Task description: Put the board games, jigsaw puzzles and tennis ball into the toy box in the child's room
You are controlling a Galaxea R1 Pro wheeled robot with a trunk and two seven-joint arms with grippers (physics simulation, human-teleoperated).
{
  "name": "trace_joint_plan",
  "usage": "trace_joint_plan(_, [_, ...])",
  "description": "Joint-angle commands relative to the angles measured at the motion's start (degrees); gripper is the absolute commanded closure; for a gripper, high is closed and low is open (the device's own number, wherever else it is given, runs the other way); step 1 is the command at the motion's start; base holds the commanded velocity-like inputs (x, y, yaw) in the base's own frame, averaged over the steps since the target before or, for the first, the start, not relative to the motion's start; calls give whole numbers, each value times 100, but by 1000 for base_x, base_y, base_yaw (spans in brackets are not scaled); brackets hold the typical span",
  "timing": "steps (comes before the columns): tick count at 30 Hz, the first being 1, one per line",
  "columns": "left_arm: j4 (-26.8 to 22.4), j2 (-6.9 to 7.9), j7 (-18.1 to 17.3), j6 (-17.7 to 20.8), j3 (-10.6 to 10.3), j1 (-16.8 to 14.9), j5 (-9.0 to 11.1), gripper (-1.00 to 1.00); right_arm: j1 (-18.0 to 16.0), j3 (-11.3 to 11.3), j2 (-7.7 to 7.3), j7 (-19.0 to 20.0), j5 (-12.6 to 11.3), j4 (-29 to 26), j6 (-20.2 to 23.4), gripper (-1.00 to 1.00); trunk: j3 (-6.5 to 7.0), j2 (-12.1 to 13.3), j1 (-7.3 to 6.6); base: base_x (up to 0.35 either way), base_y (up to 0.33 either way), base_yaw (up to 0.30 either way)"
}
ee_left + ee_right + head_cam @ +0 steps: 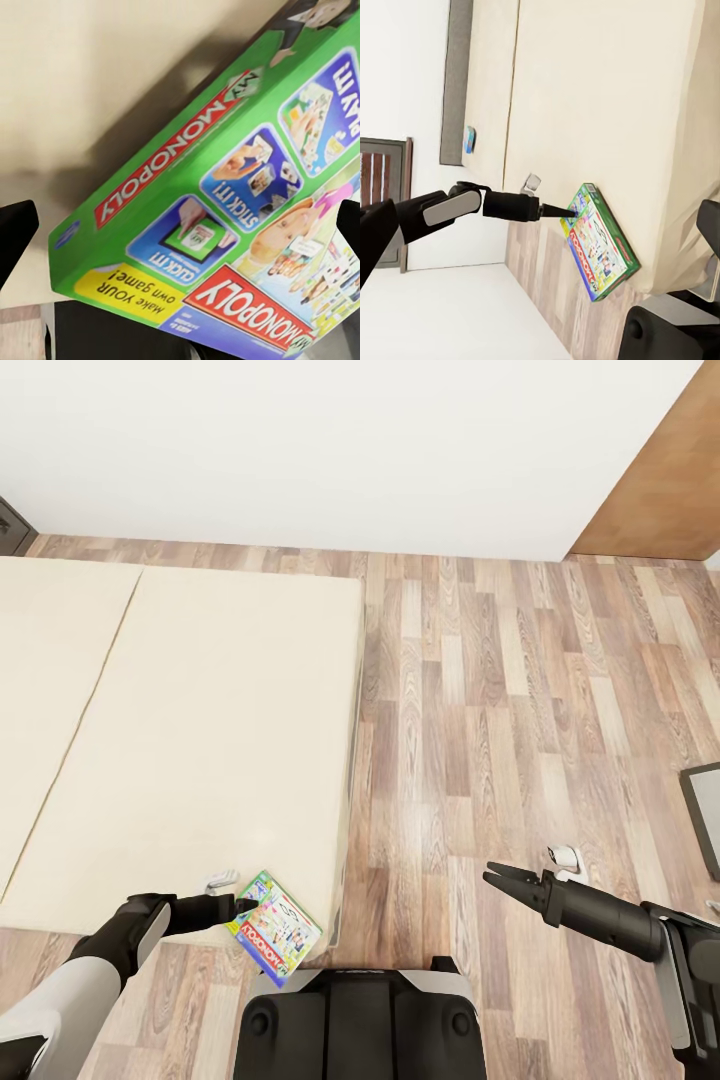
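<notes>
Left gripper [243, 906] at board game [275, 927]

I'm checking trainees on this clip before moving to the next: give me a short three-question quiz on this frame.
1. True or false: the Monopoly box lies wholly on the bed.
2. Which end effector is at the box? A) left end effector B) right end effector
3. What is under the right end effector?

Key:
1. False: in the right wrist view it sits at the mattress's corner, part of it tilted out past the edge.
2. A: its tip is at the box's edge; a grip cannot be confirmed.
3. The wood-plank floor; that end effector holds nothing.
</notes>
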Motion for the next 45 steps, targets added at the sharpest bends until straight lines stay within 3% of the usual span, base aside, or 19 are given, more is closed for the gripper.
trace_joint_plan(1, [-5,-3,-20,50,35,-1,1,-100,-2,-2,-1,12,-11,-1,59,-100,-5,-7,3,0,0,0])
trace_joint_plan(45, [-4,-65,-4,44,18,1,17,-100,-2,-2,-6,12,-11,-1,59,-100,-5,-7,3,0,-56,0])
